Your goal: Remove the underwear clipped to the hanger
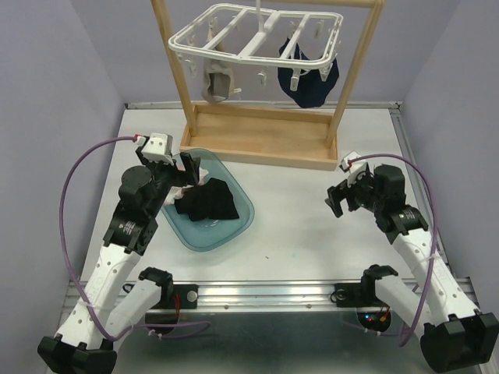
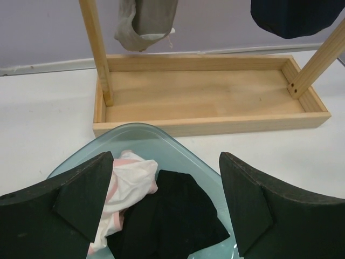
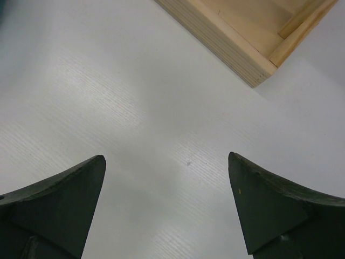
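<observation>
Left arm: is bending at the elbow and reaching toward 1 o'clock from its base, wrist nearly level.
Left end effector (image 2: pixel 166 157): is hovering released over the teal basin (image 1: pixel 234 234), jaws spread wide, gripping nothing.
Right arm: is angling toward 11 o'clock, wrist low over the worktop (image 1: pixel 304 234).
Right end effector (image 3: pixel 166 156): is hanging released, jaws wide apart, holding nothing.
Hanger (image 1: pixel 257 35): is hanging on the wooden stand (image 1: pixel 265 144) at 12 o'clock.
Clipped: grey underwear (image 1: pixel 218 82) and navy underwear (image 1: pixel 309 82) are dangling from the hanger.
In basin, 9 o'clock: black underwear (image 1: pixel 207 201) and pink-white underwear (image 2: pixel 132 178) are lying touching.
</observation>
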